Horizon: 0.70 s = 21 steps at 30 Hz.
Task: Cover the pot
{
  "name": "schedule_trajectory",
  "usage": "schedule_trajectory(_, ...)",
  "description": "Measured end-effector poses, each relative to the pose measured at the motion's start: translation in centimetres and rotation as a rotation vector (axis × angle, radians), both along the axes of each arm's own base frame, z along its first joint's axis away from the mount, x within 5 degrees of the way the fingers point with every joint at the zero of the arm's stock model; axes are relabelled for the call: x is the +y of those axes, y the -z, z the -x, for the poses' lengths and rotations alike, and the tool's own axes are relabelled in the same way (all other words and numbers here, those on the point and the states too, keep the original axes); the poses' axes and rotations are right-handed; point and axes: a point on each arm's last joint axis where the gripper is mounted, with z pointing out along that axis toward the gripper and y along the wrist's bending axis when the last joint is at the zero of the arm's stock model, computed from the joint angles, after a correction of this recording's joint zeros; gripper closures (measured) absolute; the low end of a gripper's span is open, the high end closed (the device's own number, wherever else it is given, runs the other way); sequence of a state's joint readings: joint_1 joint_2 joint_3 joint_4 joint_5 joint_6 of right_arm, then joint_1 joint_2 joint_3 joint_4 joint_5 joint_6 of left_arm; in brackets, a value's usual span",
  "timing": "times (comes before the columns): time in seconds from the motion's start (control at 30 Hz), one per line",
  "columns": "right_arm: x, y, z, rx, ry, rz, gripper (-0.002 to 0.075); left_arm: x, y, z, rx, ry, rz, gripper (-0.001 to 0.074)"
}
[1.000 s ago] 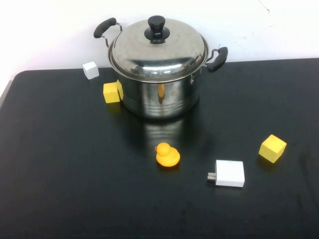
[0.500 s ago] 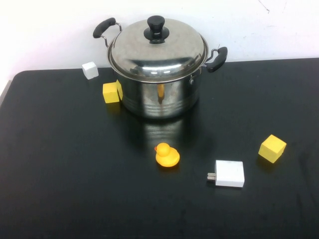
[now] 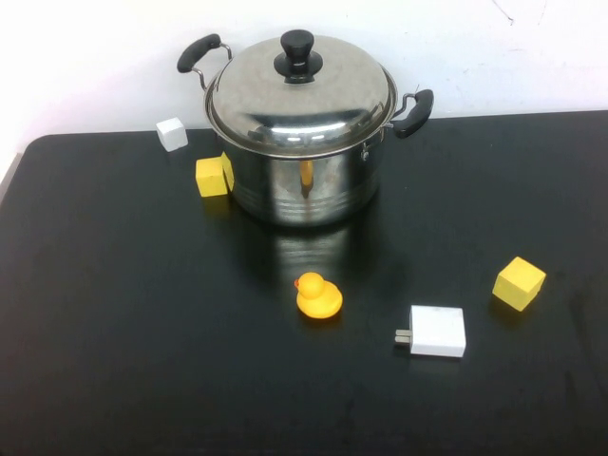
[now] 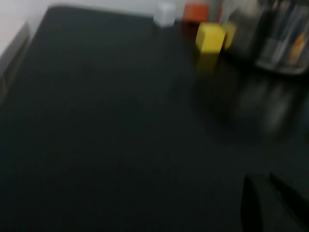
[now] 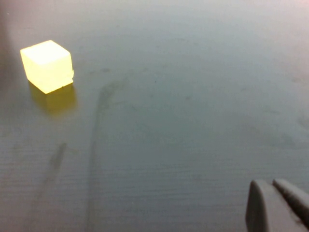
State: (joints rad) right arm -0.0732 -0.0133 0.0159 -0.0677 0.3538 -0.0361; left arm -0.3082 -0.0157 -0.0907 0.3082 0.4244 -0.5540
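The large steel pot (image 3: pixel 302 180) with two black side handles stands at the back middle of the black table. The domed steel lid (image 3: pixel 302 100) with a black knob (image 3: pixel 297 52) sits on it, level and closed all round. Neither arm shows in the high view. In the left wrist view my left gripper (image 4: pixel 260 180) is shut and empty over bare table, with the pot's wall (image 4: pixel 277 34) far ahead. In the right wrist view my right gripper (image 5: pixel 270 184) is shut and empty over bare table.
A yellow cube (image 3: pixel 214 176) touches the pot's left side and shows in the left wrist view (image 4: pixel 210 36). A white cube (image 3: pixel 172 133) lies behind it. A rubber duck (image 3: pixel 318 295), a white charger (image 3: pixel 437 331) and a second yellow cube (image 3: pixel 519 282) (image 5: pixel 47 65) lie in front.
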Motion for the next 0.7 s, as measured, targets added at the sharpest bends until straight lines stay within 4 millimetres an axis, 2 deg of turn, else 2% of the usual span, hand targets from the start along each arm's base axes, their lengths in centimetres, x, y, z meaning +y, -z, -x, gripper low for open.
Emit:
schedule_trajectory(0.13, 0.0, 0.0, 0.0, 0.000, 0.000, 0.000, 0.0728, -0.1, 3.0, -0.3, 0.085, 0.000, -0.024, 0.0735)
schedule_trajectory(0.33, 0.0, 0.0, 0.0, 0.000, 0.000, 0.002, 0.0728, -0.4, 2.7, -0.5, 0.032, -0.013, 0.061, 0.0735)
schedule_trajectory(0.5, 0.0, 0.0, 0.0, 0.000, 0.000, 0.002, 0.0728, -0.1, 2.7, -0.5, 0.039, -0.105, 0.160, 0.0735)
schedule_trajectory(0.7, 0.0, 0.0, 0.0, 0.000, 0.000, 0.002, 0.0728, 0.5, 2.8, -0.5, 0.029, -0.231, 0.179, 0.0735)
